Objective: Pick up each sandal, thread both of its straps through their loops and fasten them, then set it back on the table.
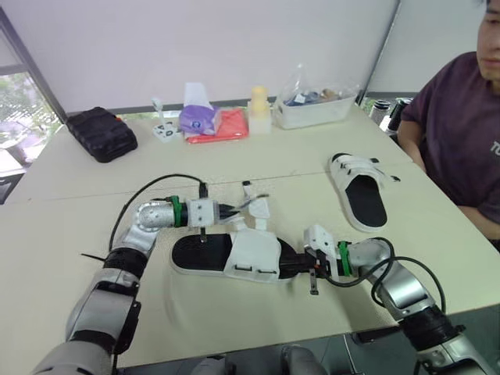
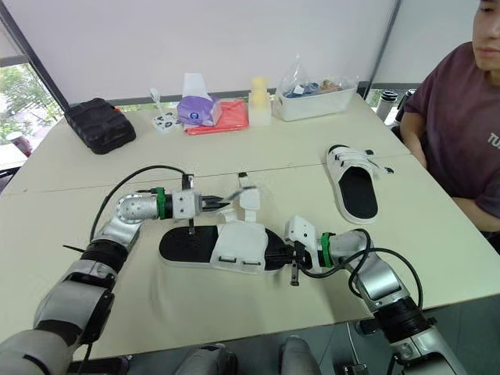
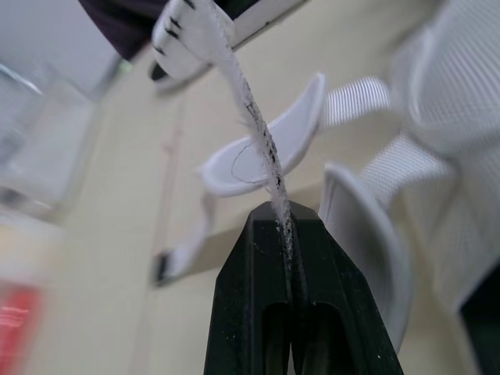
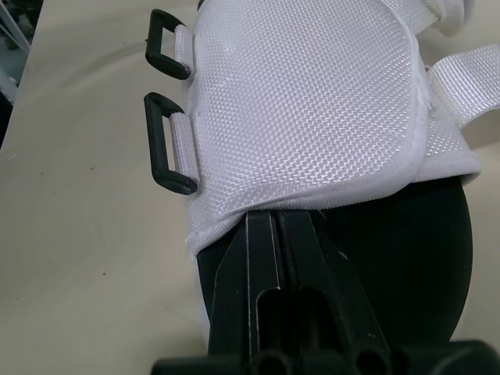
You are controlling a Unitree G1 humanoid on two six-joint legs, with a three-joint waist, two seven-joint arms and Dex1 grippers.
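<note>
Where the worktop point(image 1: 94, 195) ends: a plain white wall point(image 1: 234, 47) at the back, a window point(image 1: 19, 101) on the robot's left, and a person point(image 1: 461, 125) in a dark shirt seated at the robot's right.
Surface: pale beige and matte, with a seam running across it between the back half and the front half.
Back edge: a black case point(image 1: 100, 133) to the left. Further right, close together, are a purple tissue pack point(image 1: 199, 117), a red cloth point(image 1: 226, 125), a cream bottle point(image 1: 258, 109) and a clear tub point(image 1: 316, 105).
Near sandal point(image 1: 195, 254): flat at the front of the worktop between the two arms, with a black sole and a white upper point(image 4: 312, 101). Two black loops point(image 4: 164, 144) on the upper's side stand open.
Far sandal point(image 1: 359, 191): flat, footbed up, well apart toward the person.
Left pincer point(image 3: 285, 215): fingers pressed together on a white strap point(image 3: 269, 156), which is held raised over the near sandal's far side.
Right pincer point(image 1: 295, 266): fingers pressed together, lying on the black footbed at the sandal's end nearest that arm.
Hidden: the right fingertips are tucked beneath the upper's edge, so I cannot tell whether they pinch anything.
Cut off: the person, by the picture's edge.
Hard to make out: the tub's contents, and the strap's free end, which is blurred in the left wrist view.
</note>
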